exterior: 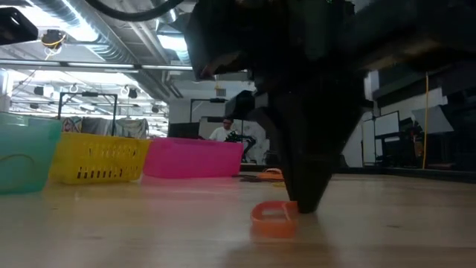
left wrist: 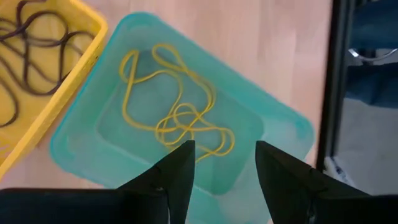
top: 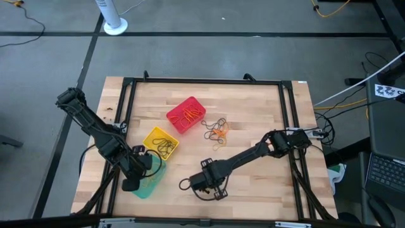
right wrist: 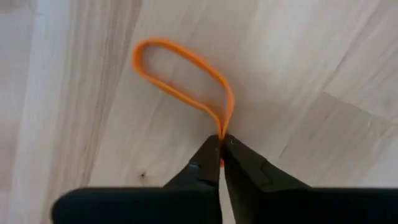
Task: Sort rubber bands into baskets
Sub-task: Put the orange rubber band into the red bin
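My right gripper is shut on an orange rubber band low over the table's near middle. My left gripper is open and empty above the teal basket, which holds yellowish bands. The yellow basket holds dark bands. The red basket holds orange bands. A pile of loose bands lies on the table right of the red basket. My right gripper pinches one end of the orange band's loop between its two fingertips, coming from above and pointing down. The rest of the loop lies open on the table beside the fingers.
The three baskets stand in a slanting row from the table's middle to its near left. A black frame runs around the tabletop. A person sits in the room far behind the table.
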